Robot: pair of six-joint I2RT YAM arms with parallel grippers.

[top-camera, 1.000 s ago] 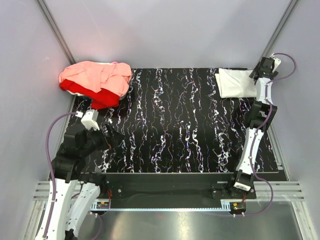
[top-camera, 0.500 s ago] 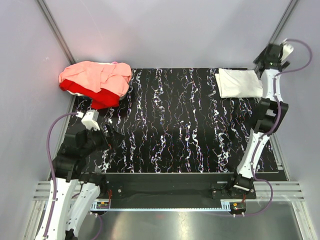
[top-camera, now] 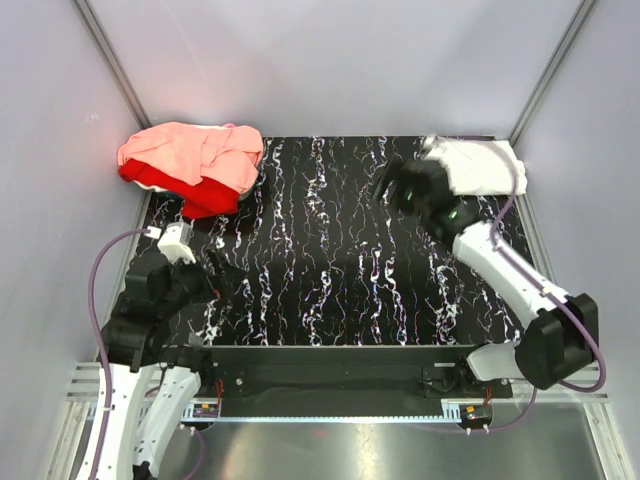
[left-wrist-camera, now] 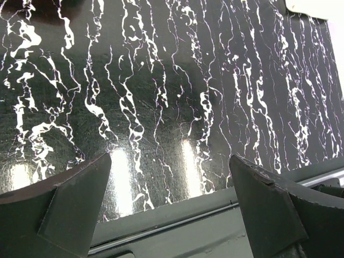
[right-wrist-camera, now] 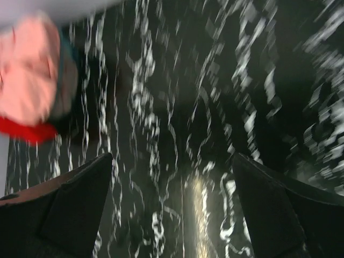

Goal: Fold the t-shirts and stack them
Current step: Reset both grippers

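Note:
A salmon-pink t-shirt [top-camera: 190,152] lies crumpled over a red t-shirt [top-camera: 205,198] at the far left corner of the mat. The right wrist view shows both, blurred: the pink t-shirt [right-wrist-camera: 27,75] and the red t-shirt [right-wrist-camera: 24,131]. A white t-shirt [top-camera: 482,166] lies folded at the far right corner; its edge [left-wrist-camera: 314,7] shows in the left wrist view. My right gripper [top-camera: 388,186] hovers left of the white t-shirt, open and empty [right-wrist-camera: 172,177]. My left gripper [top-camera: 216,280] sits near the front left, open and empty [left-wrist-camera: 169,177].
A black mat with white marbling [top-camera: 340,250] covers the table. Grey walls close in the left, far and right sides. A metal rail [top-camera: 330,400] runs along the near edge by the arm bases.
My right arm swung from the far right corner, off the white t-shirt, leftward over the mat; its jaws opened wide. The left arm barely shifted.

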